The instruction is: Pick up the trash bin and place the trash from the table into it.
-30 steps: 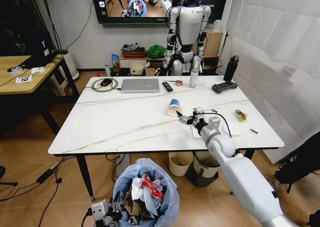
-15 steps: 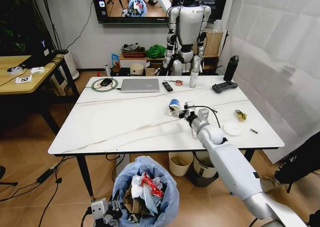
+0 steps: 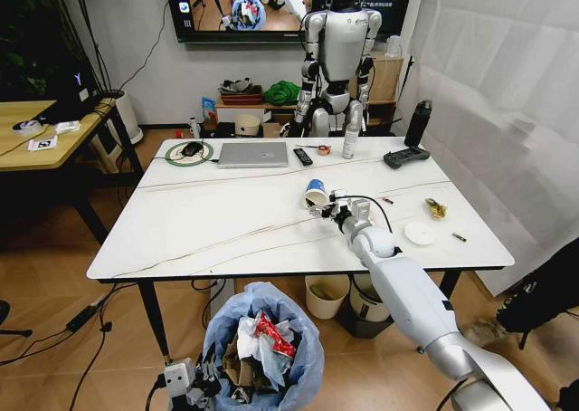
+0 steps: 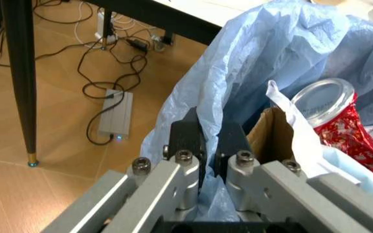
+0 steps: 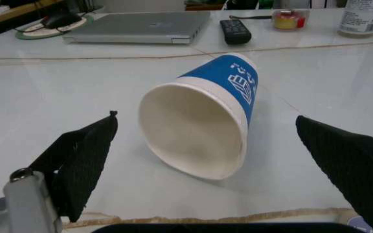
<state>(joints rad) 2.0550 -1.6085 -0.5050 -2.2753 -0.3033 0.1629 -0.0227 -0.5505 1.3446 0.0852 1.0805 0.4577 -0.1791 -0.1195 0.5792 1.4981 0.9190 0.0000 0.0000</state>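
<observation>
The right hand reaches out over the white worktop, its two dark fingers spread wide. Between them, just ahead of the fingertips, lies the blue-white paper cup on its side, its open mouth turned toward the hand; from the right wrist view the cup sits in the gap with clear space on both sides, so neither finger touches it. Beyond the cup, well apart from the hand, rest a silver laptop, a black remote and a small roll of tape.

To the hand's right on the worktop sits a small white plate, and farther out a crumpled yellowish wrapper near the edge.

The left hand hangs low, below the near edge of the worktop, its fingers pressed together on the light-blue bag at the rim of the trash bin. The bin sits right against this hand and already holds litter (brown cardboard, white paper and a crushed red can show just past the pinched rim). Beside the hand on the other side, a black worktop leg stands on the wooden floor with cables and a power strip near it.
</observation>
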